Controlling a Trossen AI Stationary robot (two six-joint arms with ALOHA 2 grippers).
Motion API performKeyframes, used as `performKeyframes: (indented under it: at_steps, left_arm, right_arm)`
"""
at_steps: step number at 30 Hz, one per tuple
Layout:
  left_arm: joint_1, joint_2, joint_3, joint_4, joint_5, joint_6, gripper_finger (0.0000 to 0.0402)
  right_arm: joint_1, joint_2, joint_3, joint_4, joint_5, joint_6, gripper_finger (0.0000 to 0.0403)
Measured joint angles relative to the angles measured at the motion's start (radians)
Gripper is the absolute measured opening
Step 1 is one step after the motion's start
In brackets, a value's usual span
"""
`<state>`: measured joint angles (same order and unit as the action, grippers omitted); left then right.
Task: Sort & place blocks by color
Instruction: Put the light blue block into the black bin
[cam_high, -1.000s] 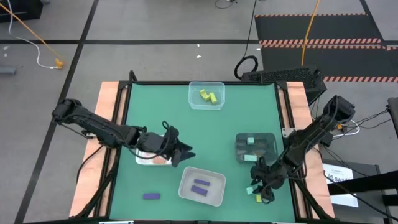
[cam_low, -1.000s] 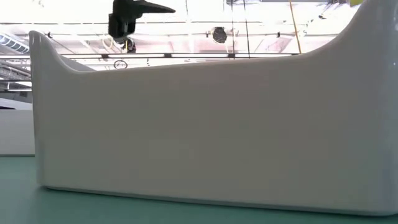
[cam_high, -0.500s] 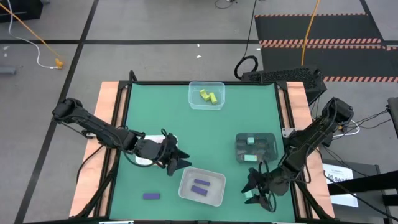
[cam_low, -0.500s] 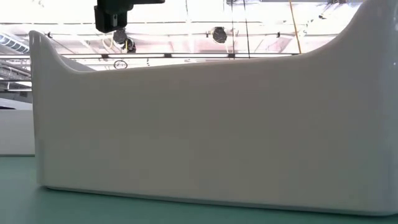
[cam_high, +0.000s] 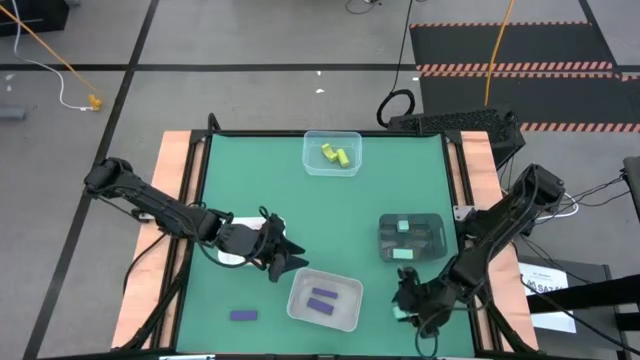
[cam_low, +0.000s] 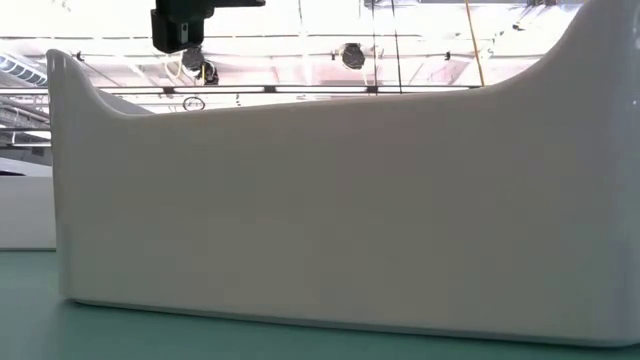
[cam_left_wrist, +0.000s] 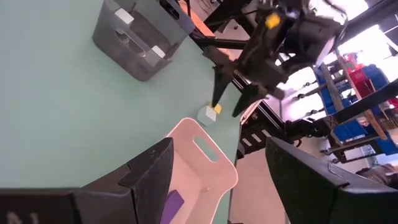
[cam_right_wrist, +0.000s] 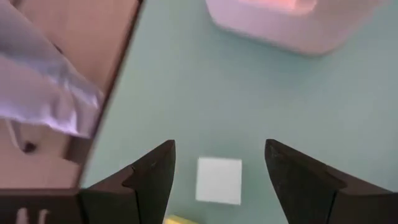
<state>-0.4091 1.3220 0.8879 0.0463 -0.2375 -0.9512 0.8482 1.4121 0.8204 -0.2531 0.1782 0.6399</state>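
My right gripper (cam_high: 405, 302) (cam_right_wrist: 219, 146) is open near the table's near right corner. It points down, with a finger on either side of a mint cube (cam_right_wrist: 219, 180) that lies flat on the green mat. A yellow block (cam_right_wrist: 180, 220) lies right beside the cube. My left gripper (cam_high: 288, 256) (cam_left_wrist: 219, 143) hangs open over the mat, between a white tray with salmon blocks (cam_high: 232, 258) and a white tray (cam_high: 325, 300) holding two purple bars. One more purple bar (cam_high: 243, 315) lies loose on the mat near the near edge.
A clear tub with yellow blocks (cam_high: 332, 153) stands at the far edge. A dark container (cam_high: 410, 238) with mint blocks sits just beyond my right gripper. In the low view the white tray's wall (cam_low: 320, 200) fills nearly everything. Wooden side rails (cam_high: 480, 170) border the mat.
My right gripper has shifted a little toward the near edge and the left, and now covers the mint and yellow blocks in the high view. It has stayed open. My left gripper drew slightly toward the near edge, then held still.
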Motion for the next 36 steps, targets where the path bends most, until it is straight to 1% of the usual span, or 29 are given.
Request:
performKeyframes:
  at_steps: [7, 12, 15, 20, 26, 27, 33, 36]
  left_arm:
    - [0.0, 0.0, 0.0, -0.016, 0.0, 0.0, 0.0255]
    - [0.0, 0.0, 0.0, -0.022, 0.0, 0.004, 0.0255]
    - [0.0, 0.0, 0.0, -0.022, 0.0, 0.006, 0.0255]
    - [0.0, 0.0, 0.0, -0.024, 0.0, 0.007, 0.0255]
    - [0.0, 0.0, 0.0, -0.025, 0.0, 0.014, 0.0255]
    - [0.0, 0.0, 0.0, -0.025, 0.0, 0.014, 0.0255]
    - [0.0, 0.0, 0.0, -0.025, 0.0, 0.009, 0.0255]
    - [0.0, 0.0, 0.0, -0.025, -0.025, -0.006, 0.0255]
  right_arm:
    - [0.014, 0.099, 0.0, -0.001, -0.025, -0.051, 0.0239]
    - [0.015, 0.137, 0.0, -0.004, 0.008, -0.082, 0.0238]
    - [0.016, 0.142, 0.0, -0.008, 0.007, -0.08, 0.0233]
    - [0.016, 0.142, 0.0, -0.008, 0.004, -0.077, 0.0199]
    - [0.016, 0.141, -0.006, -0.014, 0.002, -0.036, 0.012]
    - [0.016, 0.14, -0.009, -0.012, 0.002, -0.022, 0.0113]
    - [0.01, 0.124, -0.015, -0.009, 0.005, 0.029, 0.0113]
    - [-0.005, 0.078, -0.016, -0.022, 0.006, 0.024, 0.0113]
